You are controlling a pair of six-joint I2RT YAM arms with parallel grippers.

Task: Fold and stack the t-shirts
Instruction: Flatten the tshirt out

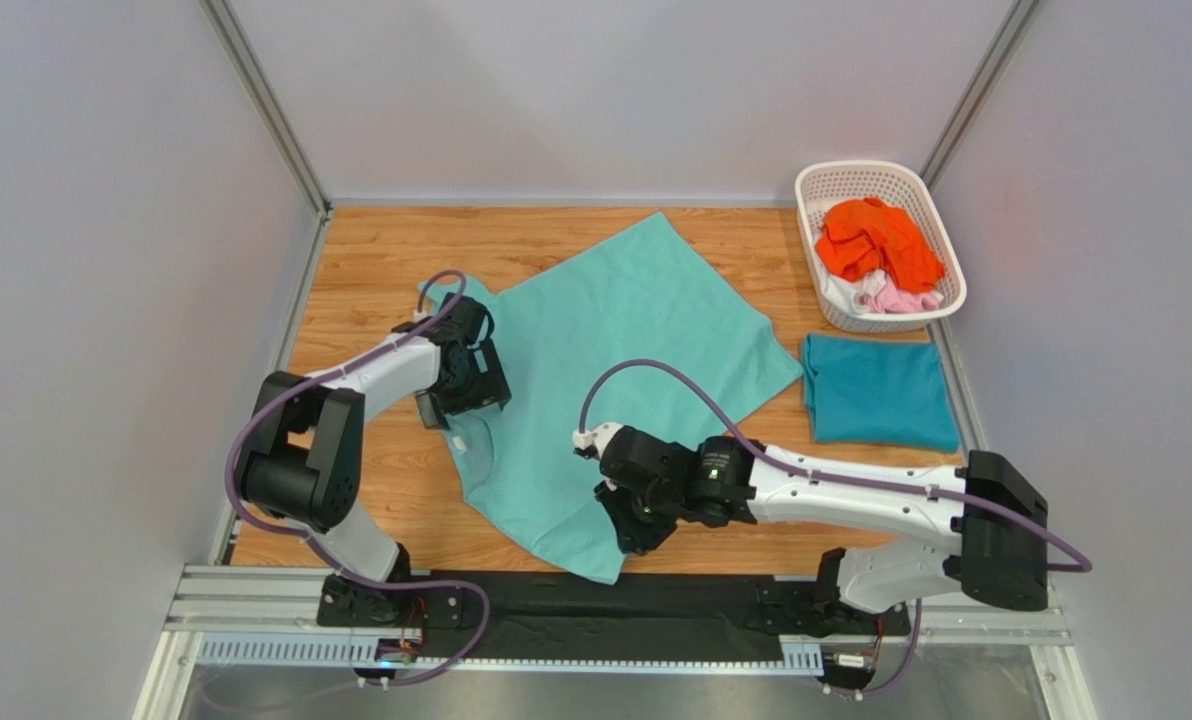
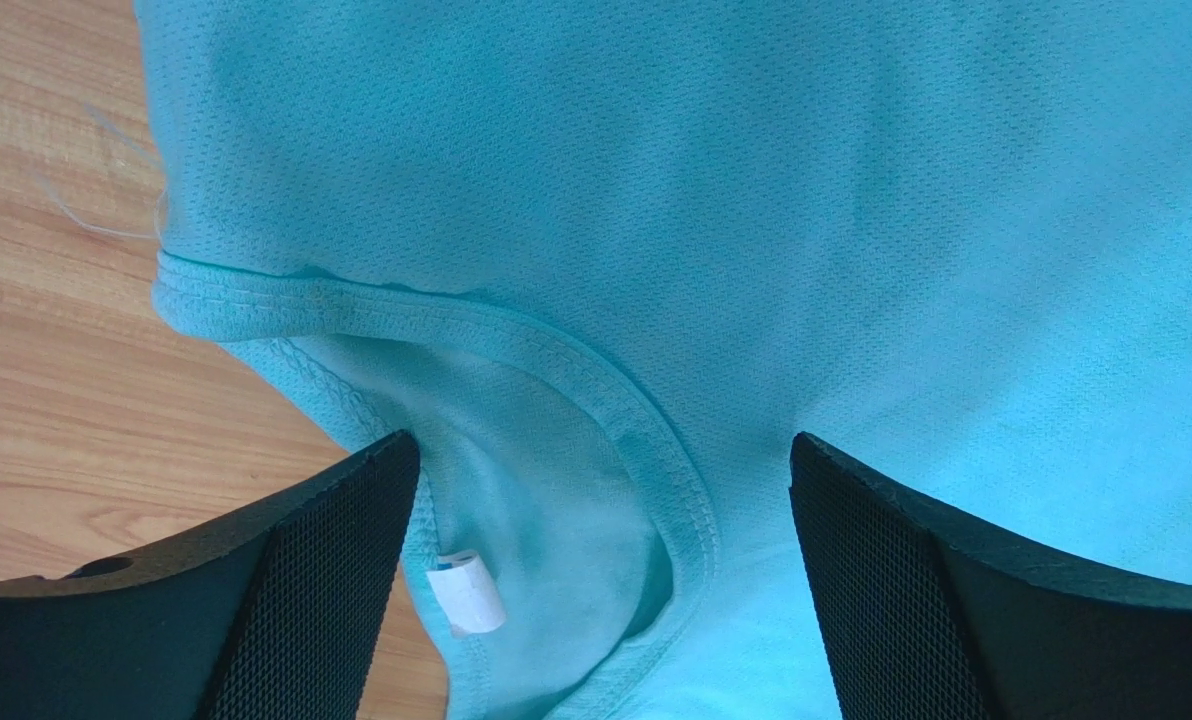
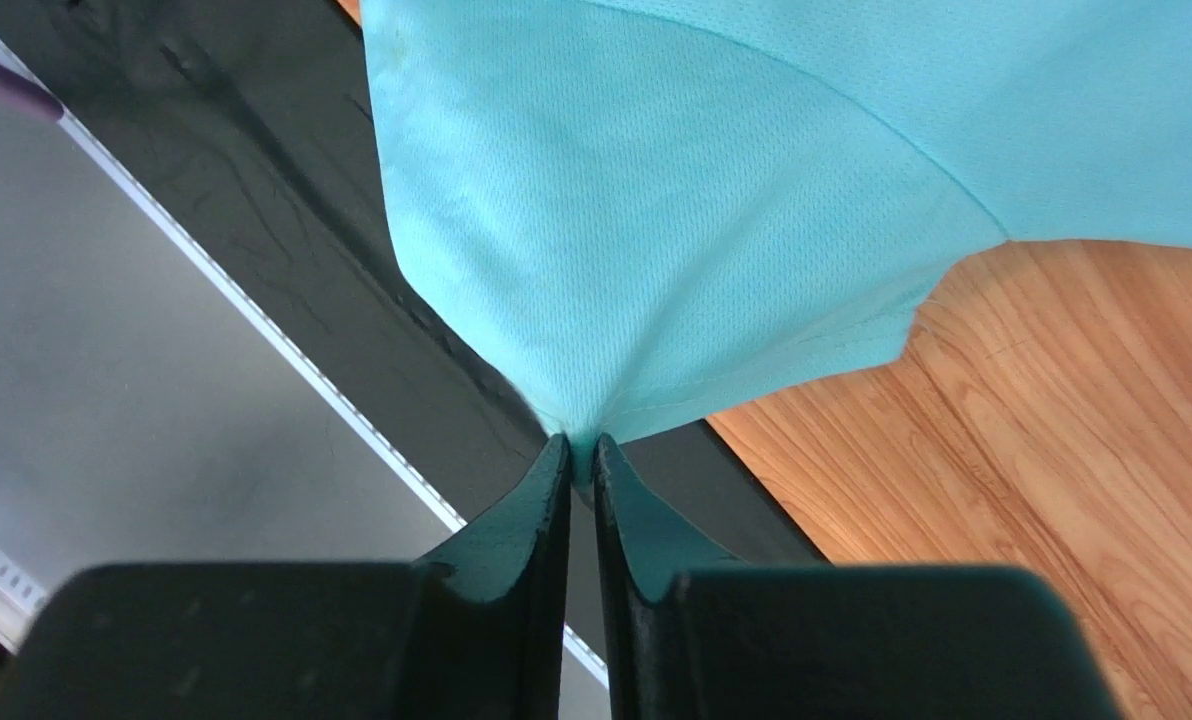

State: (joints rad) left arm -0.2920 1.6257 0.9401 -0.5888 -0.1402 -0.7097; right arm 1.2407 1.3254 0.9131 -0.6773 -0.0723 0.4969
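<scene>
The wooden table (image 1: 377, 270) carries most of the scene, and the mint green t-shirt (image 1: 632, 330) lies spread across its middle, turned at an angle so that one corner points to the far side and another reaches the near edge. To the right of it, apart from it, the teal blue t-shirt (image 1: 876, 393) lies folded into a flat rectangle. Just beyond that, at the far right corner, stands the white basket (image 1: 828, 188) holding the crumpled orange t-shirt (image 1: 876, 240) on top, with bits of white cloth (image 1: 843, 290) and pink cloth (image 1: 906, 300) under it. The right gripper (image 3: 584, 440) is at the near corner of the mint shirt, its jaws pressed together on a pinch of the fabric, which fans out from the tips above the dark strip (image 3: 332, 285) at the table's near edge. The left gripper (image 2: 602, 443) hangs over the shirt's left side with its jaws spread wide on either side of the collar (image 2: 617, 405); whether they touch the cloth I cannot tell. A small white label (image 2: 467, 590) shows inside the neck.
</scene>
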